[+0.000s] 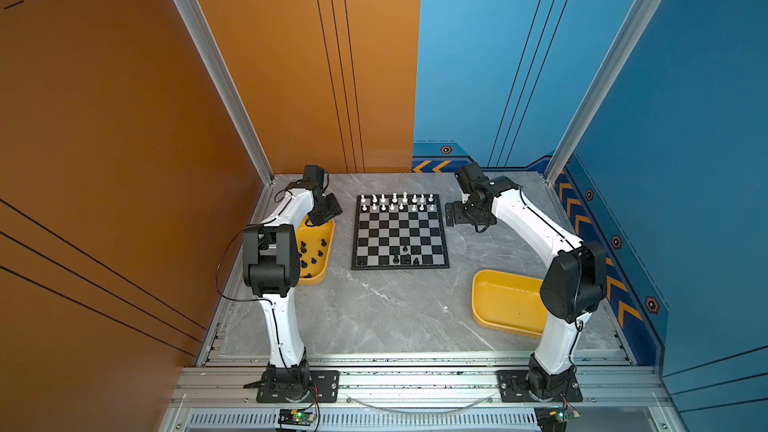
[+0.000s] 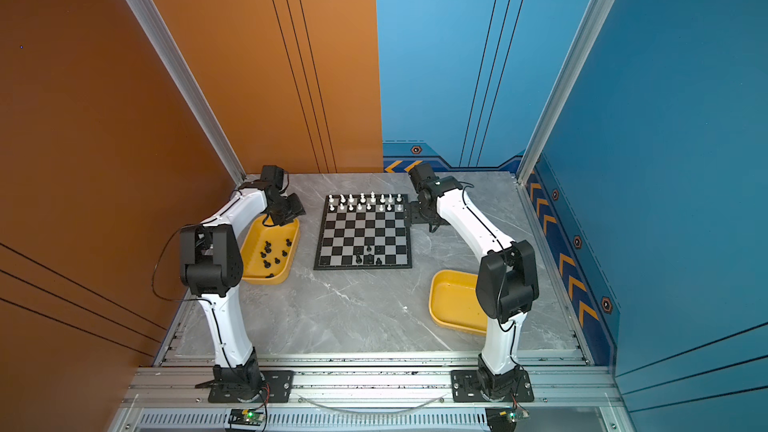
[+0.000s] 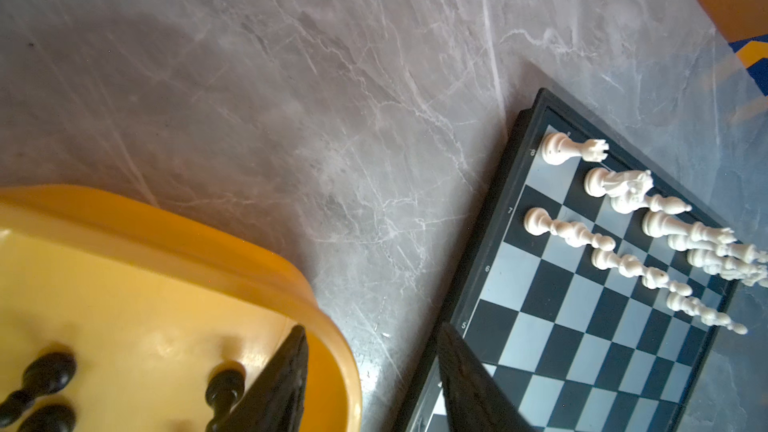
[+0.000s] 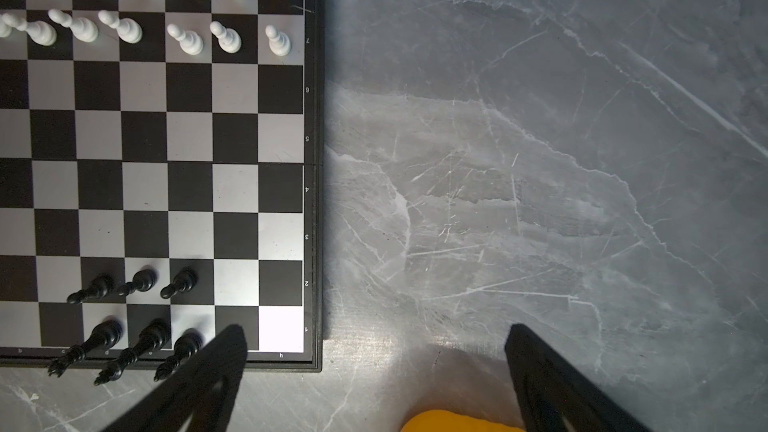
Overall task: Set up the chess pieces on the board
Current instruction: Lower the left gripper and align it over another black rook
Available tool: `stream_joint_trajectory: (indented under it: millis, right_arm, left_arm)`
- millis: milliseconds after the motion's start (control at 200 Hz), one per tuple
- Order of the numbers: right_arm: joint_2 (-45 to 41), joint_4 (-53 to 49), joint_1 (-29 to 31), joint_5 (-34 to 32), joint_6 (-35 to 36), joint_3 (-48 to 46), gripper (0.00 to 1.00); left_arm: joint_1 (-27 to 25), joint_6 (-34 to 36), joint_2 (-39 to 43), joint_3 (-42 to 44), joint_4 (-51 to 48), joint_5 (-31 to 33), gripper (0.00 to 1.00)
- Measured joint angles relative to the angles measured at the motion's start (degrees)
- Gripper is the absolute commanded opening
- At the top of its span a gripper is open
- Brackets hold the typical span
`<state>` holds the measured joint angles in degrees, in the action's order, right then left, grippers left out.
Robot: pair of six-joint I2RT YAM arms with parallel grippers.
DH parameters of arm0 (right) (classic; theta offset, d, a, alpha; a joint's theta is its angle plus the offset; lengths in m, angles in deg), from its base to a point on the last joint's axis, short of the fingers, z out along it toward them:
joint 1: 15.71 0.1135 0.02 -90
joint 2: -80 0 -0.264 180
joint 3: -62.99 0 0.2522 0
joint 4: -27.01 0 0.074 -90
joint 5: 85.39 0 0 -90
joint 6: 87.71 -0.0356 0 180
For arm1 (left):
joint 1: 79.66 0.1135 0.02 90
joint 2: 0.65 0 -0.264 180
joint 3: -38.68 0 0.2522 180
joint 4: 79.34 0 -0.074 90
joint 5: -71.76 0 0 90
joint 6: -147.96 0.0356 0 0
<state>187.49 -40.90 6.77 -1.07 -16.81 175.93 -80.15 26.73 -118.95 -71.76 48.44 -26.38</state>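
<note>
Op: Status, near to far?

Me: Nearest, on the R side of the table (image 1: 386, 313), sits the R tray (image 1: 478, 297), yellow. Next is the board (image 1: 400, 230), flat at mid-table. A few black pieces (image 1: 395, 259) stand on its two nearest rows. Most are just R of centre, one is by the near L corner.

Op: Other blacks?

Me: In the L tray (image 1: 331, 238), just L of the board, apart from it. Loose blacks (image 1: 312, 260) lie scattered there. Can't tell which are upright.

Op: Jaws?

Me: My L gripper (image 3: 370, 326) hangs over that tray's far end. Jaws parted, nothing btwn them, gap over the table strip btwn tray & board. Farther back, white pieces (image 1: 395, 201) stand on the board's two far rows. My R gripper (image 4: 375, 326) is beside the board's far R corner, above the table, jaws wide apart, holding nothing.
</note>
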Motion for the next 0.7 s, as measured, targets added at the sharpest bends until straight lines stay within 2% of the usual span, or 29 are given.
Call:
stream_joint_trajectory:
  millis: [225,416,701]
  right_arm:
    - [1.66,-0.83,0.00,0.11,0.28,5.31,1.00]
    - [4.11,-1.55,0.07,1.22,1.27,9.16,1.00]
    - [6.36,-3.45,1.64,1.86,1.73,12.22,1.00]
  left_arm:
    - [0.07,0.66,6.80,2.45,-2.97,1.97,0.54]
    - [0.66,3.02,13.79,6.19,-3.91,3.98,0.48]
    - [1.33,5.86,12.72,12.11,-5.40,5.18,0.45]
